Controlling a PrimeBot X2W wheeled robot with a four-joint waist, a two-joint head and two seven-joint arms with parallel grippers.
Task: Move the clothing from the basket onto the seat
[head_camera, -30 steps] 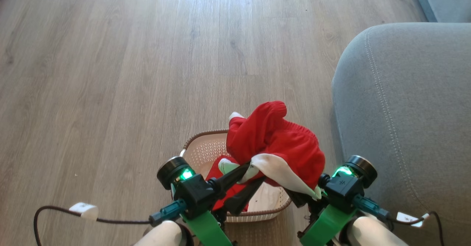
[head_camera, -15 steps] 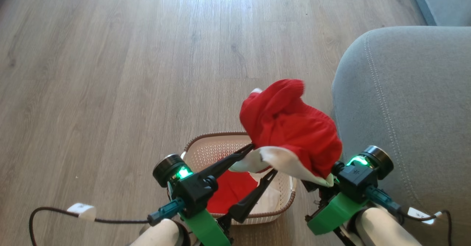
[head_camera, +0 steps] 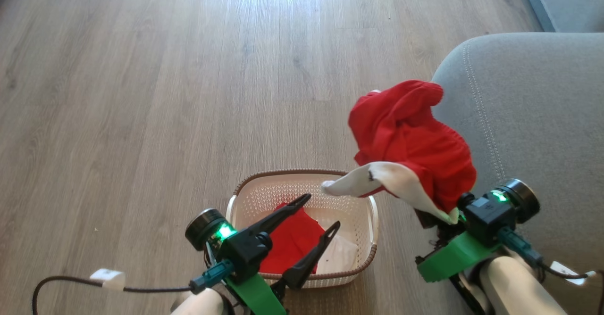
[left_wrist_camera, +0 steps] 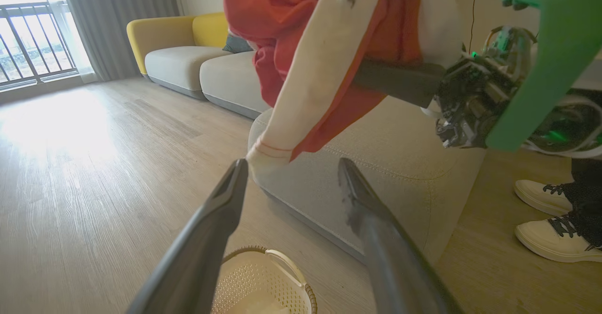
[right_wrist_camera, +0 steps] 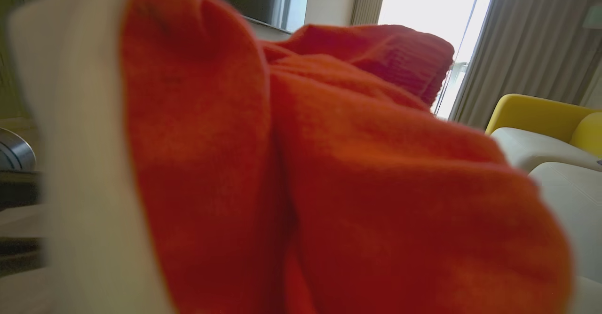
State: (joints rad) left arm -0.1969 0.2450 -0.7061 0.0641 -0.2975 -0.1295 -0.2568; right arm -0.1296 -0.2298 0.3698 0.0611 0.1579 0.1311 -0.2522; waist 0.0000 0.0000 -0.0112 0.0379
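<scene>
The left claw (head_camera: 323, 209) has its two dark fingers spread wide apart and holds nothing. It hangs over the basket (head_camera: 302, 178). In the left wrist view, one fingertip (left_wrist_camera: 237, 173) sits just beside the white end of the dangling cloth.

The right claw (head_camera: 427, 217) is clamped on the red garment (head_camera: 410, 140), with its fingers mostly buried under the folds. That garment is up in the air, at about two o'clock from the basket in the head view. A white band (head_camera: 391, 178) droops from it toward nine o'clock. The top fold overlaps the edge of the seat (head_camera: 542, 107), though I cannot tell whether it touches the cushion.

The basket sits on the wooden floor (head_camera: 141, 93) at six o'clock in the head view. A second red piece (head_camera: 292, 244) lies flat in its bottom, next to a white patch (head_camera: 342, 256). The grey seat takes up the three o'clock side, near the basket.

Further out in the left wrist view, a person's pale shoes (left_wrist_camera: 548, 215) stand on the floor at four o'clock. A yellow-backed sofa (left_wrist_camera: 188, 60) sits at ten o'clock, beside a grey curtain (left_wrist_camera: 117, 22).
</scene>
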